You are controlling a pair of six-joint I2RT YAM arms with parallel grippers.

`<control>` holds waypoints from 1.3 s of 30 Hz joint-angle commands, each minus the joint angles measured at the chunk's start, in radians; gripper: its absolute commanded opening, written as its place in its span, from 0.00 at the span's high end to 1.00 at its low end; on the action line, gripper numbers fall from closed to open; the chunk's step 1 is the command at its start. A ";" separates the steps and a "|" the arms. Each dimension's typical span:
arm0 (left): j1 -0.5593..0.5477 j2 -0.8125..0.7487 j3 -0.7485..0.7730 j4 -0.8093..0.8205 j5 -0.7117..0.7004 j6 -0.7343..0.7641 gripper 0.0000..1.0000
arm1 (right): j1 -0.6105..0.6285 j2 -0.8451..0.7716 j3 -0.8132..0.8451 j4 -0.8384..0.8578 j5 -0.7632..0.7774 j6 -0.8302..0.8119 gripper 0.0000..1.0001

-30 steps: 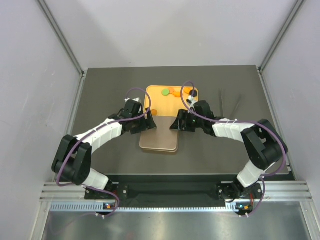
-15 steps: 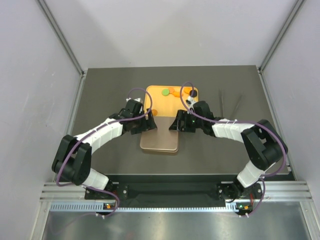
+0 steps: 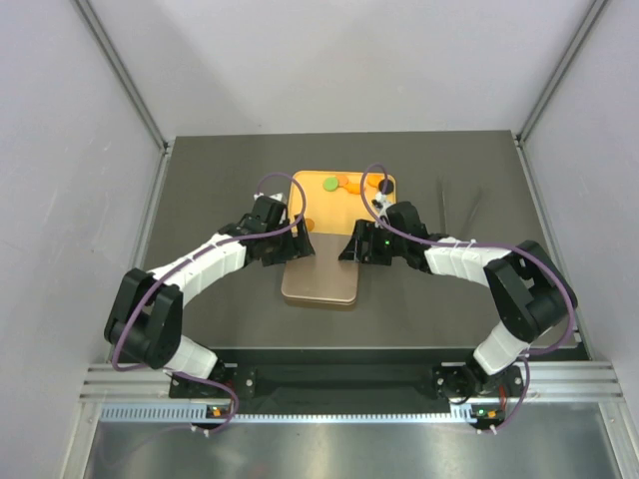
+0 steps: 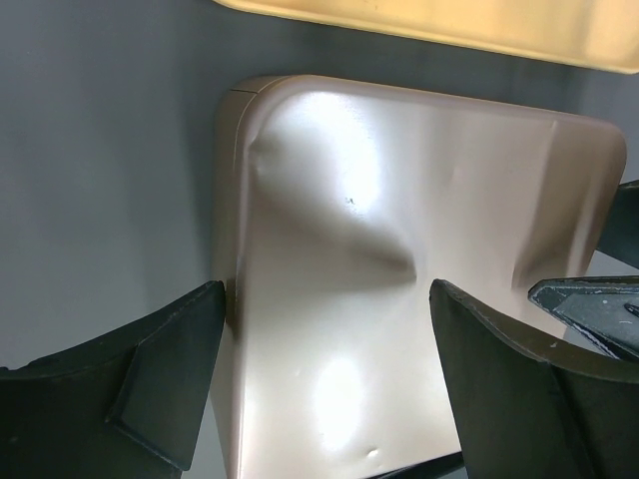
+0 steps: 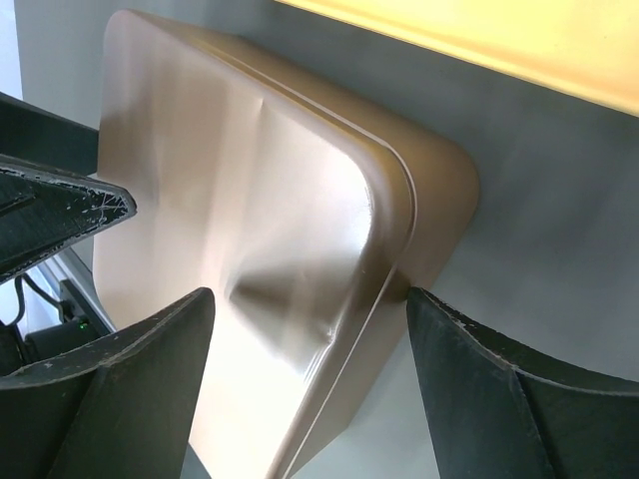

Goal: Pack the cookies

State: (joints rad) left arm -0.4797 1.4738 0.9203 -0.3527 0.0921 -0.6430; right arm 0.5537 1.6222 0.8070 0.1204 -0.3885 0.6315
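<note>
only the top view shows the cookies [image 3: 344, 183], on the orange tray [image 3: 300, 200] just beyond the tan tin [image 3: 319, 277], while the wrist views show the left fingers [image 4: 160, 389] and right fingers [image 5: 479, 389] spread, flanking the tin's far end on the bench [image 3: 220, 180], gripping nothing.

The dark grey table [image 3: 200, 200] carries an orange tray [image 3: 339, 206] at upper centre, a bronze tin [image 3: 319, 284] just below it, and thin dark sticks [image 3: 444, 205] at upper right.
</note>
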 commanded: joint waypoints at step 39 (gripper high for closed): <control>-0.039 -0.135 -0.152 0.110 -0.045 -0.083 0.11 | 0.018 -0.045 0.026 0.010 -0.004 -0.018 0.42</control>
State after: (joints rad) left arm -0.5037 1.3746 0.7502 -0.2306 0.0357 -0.7414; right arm 0.5556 1.6218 0.7986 0.1280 -0.3729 0.6437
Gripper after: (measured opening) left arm 0.886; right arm 0.571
